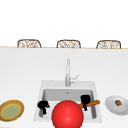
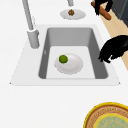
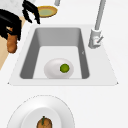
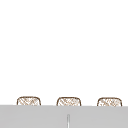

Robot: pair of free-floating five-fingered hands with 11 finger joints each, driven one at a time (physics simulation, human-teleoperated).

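Observation:
My right hand (image 1: pixel 85 100) hovers over the sink's front right corner, shut on a long brown bread stick (image 1: pixel 93 102). The same hand (image 3: pixel 8 23) grips the bread stick (image 3: pixel 11 43) above the counter's front edge in the right side view. My left hand (image 1: pixel 43 105) hangs over the sink's front left rim, fingers loosely bent down, holding nothing; it is the near hand (image 2: pixel 113 48) from the left. Inside the sink (image 2: pixel 67 35) lies a white plate (image 2: pixel 72 65) with a green lime (image 2: pixel 63 59) on it. A big red ball (image 1: pixel 67 114) covers the basin's middle from the front.
The faucet (image 1: pixel 67 72) stands behind the basin. A yellow-rimmed plate (image 1: pixel 11 110) lies on the counter to the left. On the right a white plate (image 1: pixel 113 106) carries a small brown item (image 1: pixel 117 102). Three wicker chairs (image 1: pixel 68 44) line the far edge.

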